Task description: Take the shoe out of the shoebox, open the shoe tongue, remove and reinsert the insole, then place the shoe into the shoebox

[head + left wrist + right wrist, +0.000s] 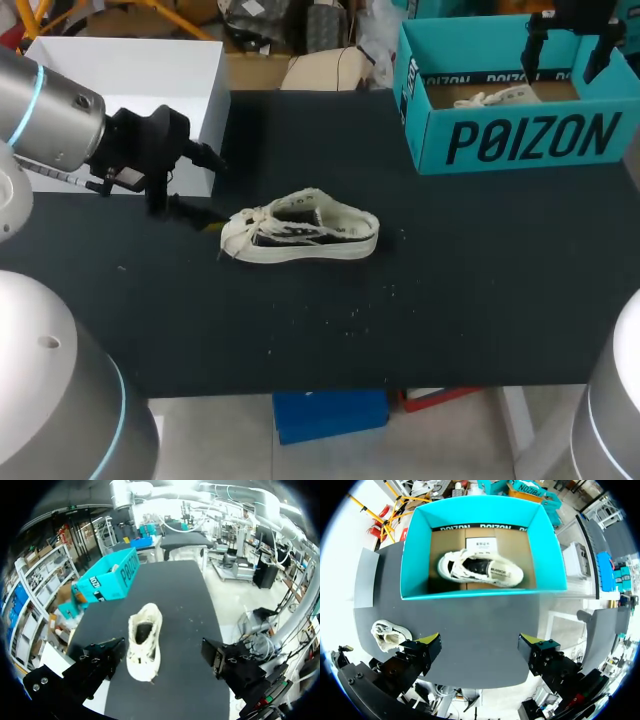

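Head view: fixed, above and behind the robot; looks down over the whole table (480, 300); far range, with the loose shoe (300, 235) mid-table and the shoebox (520, 140) at the far right corner.
Left wrist view: low at the table's left end; faces along the tabletop toward the shoebox (107, 582); close range, loose shoe (144, 642) directly ahead.
Right wrist view: high over the shoebox (485, 595); faces straight down onto the boxed shoe (480, 569).
Shared by all three: loose shoe, shoebox, and the table surface between them.
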